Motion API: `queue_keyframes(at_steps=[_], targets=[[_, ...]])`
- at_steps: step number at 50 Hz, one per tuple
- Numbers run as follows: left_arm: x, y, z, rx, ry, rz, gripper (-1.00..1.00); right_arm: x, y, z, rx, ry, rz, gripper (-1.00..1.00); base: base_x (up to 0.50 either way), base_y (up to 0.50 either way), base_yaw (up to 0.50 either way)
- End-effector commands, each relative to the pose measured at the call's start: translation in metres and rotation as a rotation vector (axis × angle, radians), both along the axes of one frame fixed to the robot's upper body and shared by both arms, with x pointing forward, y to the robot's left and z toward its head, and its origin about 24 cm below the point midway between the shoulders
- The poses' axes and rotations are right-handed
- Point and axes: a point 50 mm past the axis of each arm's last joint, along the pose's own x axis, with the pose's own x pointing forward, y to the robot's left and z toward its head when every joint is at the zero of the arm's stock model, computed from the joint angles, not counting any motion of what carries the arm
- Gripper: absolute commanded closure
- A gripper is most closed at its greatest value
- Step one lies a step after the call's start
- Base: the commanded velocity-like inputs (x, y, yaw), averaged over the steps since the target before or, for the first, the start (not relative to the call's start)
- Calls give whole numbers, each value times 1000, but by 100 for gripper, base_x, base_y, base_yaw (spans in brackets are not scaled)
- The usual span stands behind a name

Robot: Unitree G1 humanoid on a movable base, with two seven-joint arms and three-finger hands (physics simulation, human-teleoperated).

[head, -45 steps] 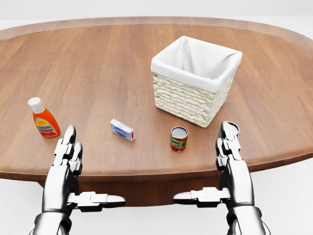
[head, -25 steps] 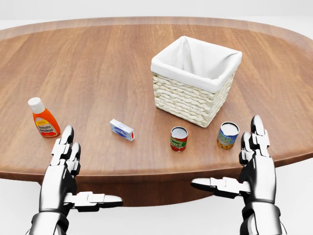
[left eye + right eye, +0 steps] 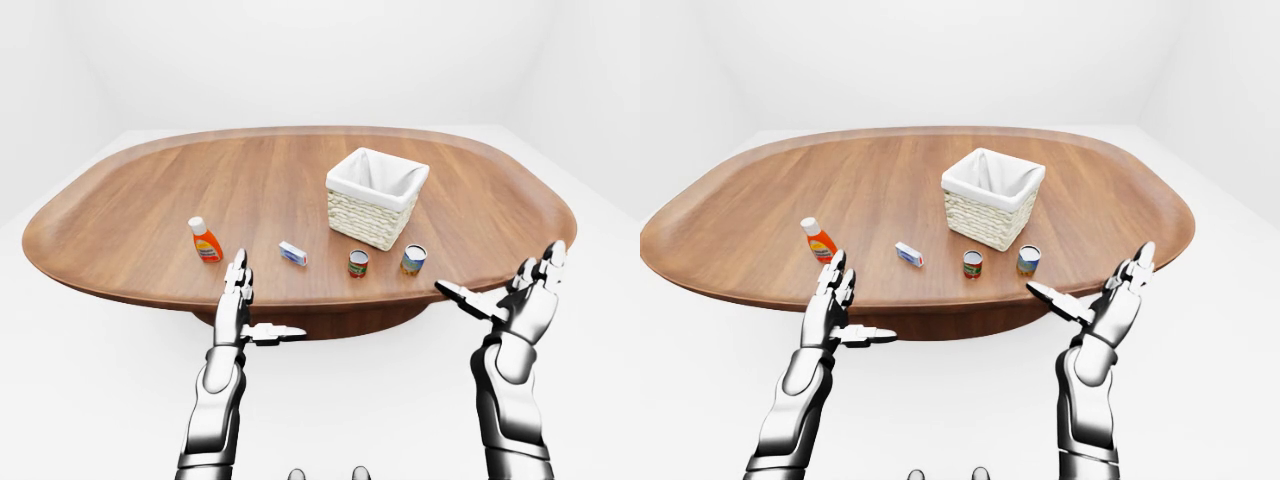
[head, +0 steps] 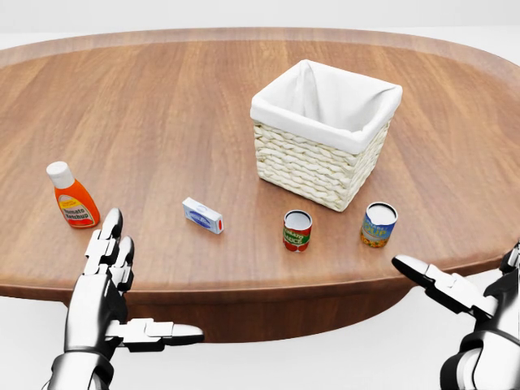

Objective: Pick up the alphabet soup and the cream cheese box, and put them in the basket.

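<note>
Labels show on the orange bottle (image 4: 73,199), the small box (image 4: 202,215) and both cans (image 4: 297,231) (image 4: 379,224), and the bottle's reads 'Tomato Ketchup'.

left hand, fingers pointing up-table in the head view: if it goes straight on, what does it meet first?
Probably the orange sauce bottle with the white cap, just up and left of the silver left hand. Depth is unclear; it may pass right of it over bare wooden table.

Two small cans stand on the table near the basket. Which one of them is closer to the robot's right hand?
The can with the blue and yellow label. It stands to the right of the red-labelled can in the head view, nearer the open right hand.
</note>
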Motion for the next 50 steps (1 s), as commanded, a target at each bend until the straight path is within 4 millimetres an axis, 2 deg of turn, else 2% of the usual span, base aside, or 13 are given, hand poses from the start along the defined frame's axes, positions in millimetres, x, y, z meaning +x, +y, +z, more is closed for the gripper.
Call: queue_keyframes(at_steps=[1,6,17,20,27,34,50], targets=[[0,0,1,-1,-1,-1,-100,-7,-23,12,-42,-33,-203,-100,0,0,0],[0,0,0,-1,0,-1,-100,-16,-35,14,-47,-29,-251,-100,0,0,0],[2,1,-2,-1,0,-1,-100,-20,-37,19,-64,-47,-262,-100,0,0,0],[2,0,-2,-1,0,-1,-100,-28,-41,24,-74,-70,-290,-100,0,0,0],[2,0,-2,-1,0,-1,-100,-32,-44,25,-74,-75,-308,-100,0,0,0],[2,1,-3,-2,1,-1,-100,-33,-49,20,-67,-58,-326,-100,0,0,0],[1,0,-1,-2,3,-4,-100,-29,-45,17,-62,-52,-300,-100,0,0,0]])
